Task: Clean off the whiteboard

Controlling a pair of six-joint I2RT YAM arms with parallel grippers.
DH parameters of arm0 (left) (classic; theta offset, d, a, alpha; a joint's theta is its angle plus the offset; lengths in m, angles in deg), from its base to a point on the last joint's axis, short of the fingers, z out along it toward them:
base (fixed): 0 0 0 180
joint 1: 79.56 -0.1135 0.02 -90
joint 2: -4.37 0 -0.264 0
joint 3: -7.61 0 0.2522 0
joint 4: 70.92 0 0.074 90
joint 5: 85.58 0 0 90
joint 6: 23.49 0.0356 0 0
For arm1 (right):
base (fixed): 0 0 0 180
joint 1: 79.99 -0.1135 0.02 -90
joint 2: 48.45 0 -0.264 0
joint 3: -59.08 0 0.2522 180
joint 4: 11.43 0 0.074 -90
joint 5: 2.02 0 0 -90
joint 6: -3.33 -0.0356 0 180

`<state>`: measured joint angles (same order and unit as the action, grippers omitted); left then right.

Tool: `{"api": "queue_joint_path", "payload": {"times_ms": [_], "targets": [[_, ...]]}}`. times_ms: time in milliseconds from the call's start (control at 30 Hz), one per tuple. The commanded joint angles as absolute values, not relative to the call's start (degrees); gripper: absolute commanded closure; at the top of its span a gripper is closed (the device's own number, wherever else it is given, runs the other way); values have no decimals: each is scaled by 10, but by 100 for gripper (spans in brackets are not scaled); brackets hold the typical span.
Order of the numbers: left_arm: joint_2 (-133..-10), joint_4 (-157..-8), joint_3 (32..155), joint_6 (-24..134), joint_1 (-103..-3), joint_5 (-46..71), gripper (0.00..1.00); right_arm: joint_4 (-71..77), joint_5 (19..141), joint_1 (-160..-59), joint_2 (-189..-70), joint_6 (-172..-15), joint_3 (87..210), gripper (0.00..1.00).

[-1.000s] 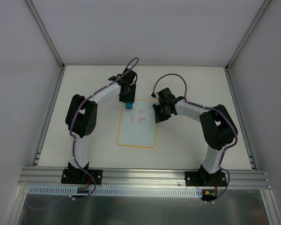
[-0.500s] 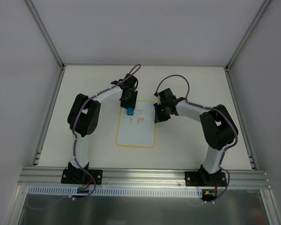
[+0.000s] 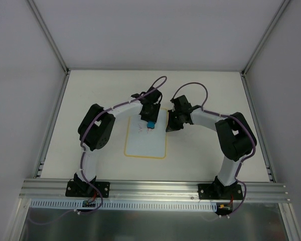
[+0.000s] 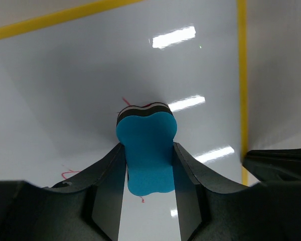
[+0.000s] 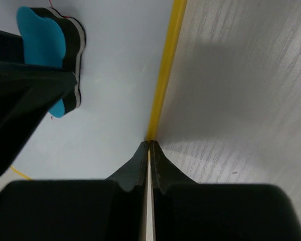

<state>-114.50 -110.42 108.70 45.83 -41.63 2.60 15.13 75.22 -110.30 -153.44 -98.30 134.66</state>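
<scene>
Whiteboard (image 4: pixel 65 90) (glossy, yellow-rimmed) under lobed blue eraser (image 4: pixel 146 150)

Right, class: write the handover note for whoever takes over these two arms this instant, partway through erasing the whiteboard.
Left hand: shut on the blue eraser, which is pressed down on the far half of the whiteboard.
Right hand: shut and empty, its tips against the yellow rim on the board's right edge, apparently steadying it.
The whiteboard lies flat on the table between the arms.
Done: most of the surface looks clean.
Left: small red marks remain beside the eraser. Wipe those, then check the rest.
</scene>
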Motion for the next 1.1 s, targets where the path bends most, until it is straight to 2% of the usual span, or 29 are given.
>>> {"api": "queue_joint_path", "payload": {"times_ms": [0,433,767,1067], "targets": [[-1183,-1132,1092,425,-401,28,100,178,802,-1109,-1591,-996,1306,99],[-1128,-1150,985,406,-499,-46,100,176,815,-1101,-1599,-1013,1294,100],[-1111,-1152,973,427,-531,-74,100,173,811,-1101,-1609,-1014,1298,100],[-1126,-1151,1010,429,-451,-19,100,168,809,-1101,-1609,-1020,1300,100]]}}
